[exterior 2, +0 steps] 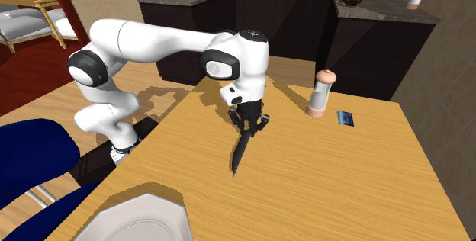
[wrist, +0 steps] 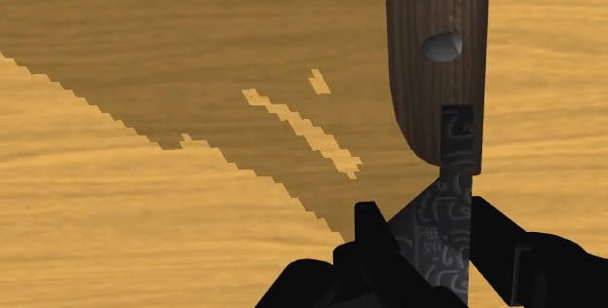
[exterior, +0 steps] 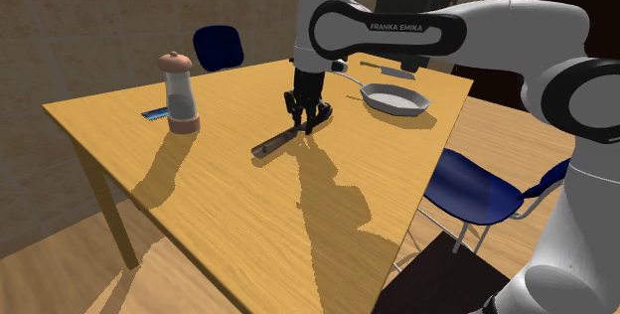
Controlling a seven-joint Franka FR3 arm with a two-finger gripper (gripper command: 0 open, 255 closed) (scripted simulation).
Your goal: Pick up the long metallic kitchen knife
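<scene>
We read "FRANKA EMIKA" on the arm (exterior: pixel 397 30), its wrist pointing straight down. Its gripper (exterior: pixel 306 113) pinches the knife (exterior: pixel 273 145) by the blade, with the handle toward eight o'clock in the shoulder view.

Arm (exterior: pixel 517 49), one, white with dark joints: mine rises at the shoulder view's right edge, bends at the elbow and reaches level toward that view's left.
Wrist (exterior: pixel 316 59): turned straight down, so my hand hangs vertical.
Gripper (exterior 2: pixel 250 119), black, two-fingered: held low, my tips close to the surface beneath.
Fingers (wrist: pixel 372 236): drawn in, clasping the knife (wrist: pixel 448 213) by its blade, one finger against each edge.
</scene>
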